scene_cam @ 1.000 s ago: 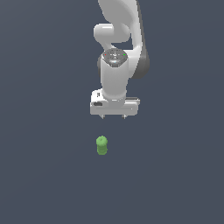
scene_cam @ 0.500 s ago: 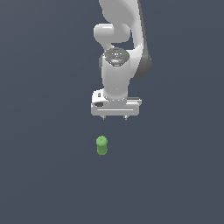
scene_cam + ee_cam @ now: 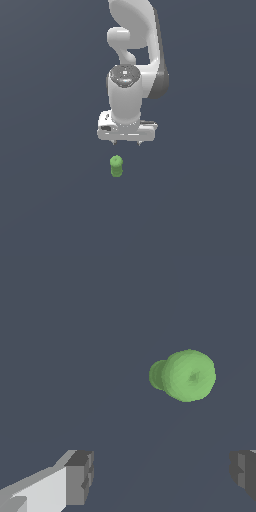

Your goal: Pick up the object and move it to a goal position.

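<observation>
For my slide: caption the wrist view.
Open hand above the green cylinder, which lies outside the gap between its fingers.

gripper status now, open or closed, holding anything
White gripper: open, holding nothing; the small green knob-topped cylinder sits apart from it, outside its fingers.

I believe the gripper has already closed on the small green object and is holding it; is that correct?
Not quite. The gripper is open and holds nothing. The wrist view shows its fingers spread wide, with the small green object apart from them; the exterior view shows a gap between the two.
</observation>
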Motion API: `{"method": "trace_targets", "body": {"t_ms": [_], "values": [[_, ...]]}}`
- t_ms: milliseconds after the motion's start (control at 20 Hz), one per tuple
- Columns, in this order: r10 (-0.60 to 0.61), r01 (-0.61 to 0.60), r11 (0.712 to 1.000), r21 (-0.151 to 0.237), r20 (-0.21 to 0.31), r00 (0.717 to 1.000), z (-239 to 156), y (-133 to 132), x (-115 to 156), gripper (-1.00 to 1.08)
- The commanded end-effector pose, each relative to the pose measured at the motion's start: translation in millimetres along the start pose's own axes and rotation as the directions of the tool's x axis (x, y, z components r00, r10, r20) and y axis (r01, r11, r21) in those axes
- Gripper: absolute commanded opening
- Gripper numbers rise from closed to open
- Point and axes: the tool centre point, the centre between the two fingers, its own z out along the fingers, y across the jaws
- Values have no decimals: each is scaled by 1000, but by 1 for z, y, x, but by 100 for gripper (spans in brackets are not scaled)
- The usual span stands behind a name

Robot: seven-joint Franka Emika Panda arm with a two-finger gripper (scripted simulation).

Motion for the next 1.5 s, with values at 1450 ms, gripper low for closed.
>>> {"method": "trace_targets", "body": {"t_ms": [1450], "values": [[91,-91,996,-3,-1,996,61,41,56,100]]}}
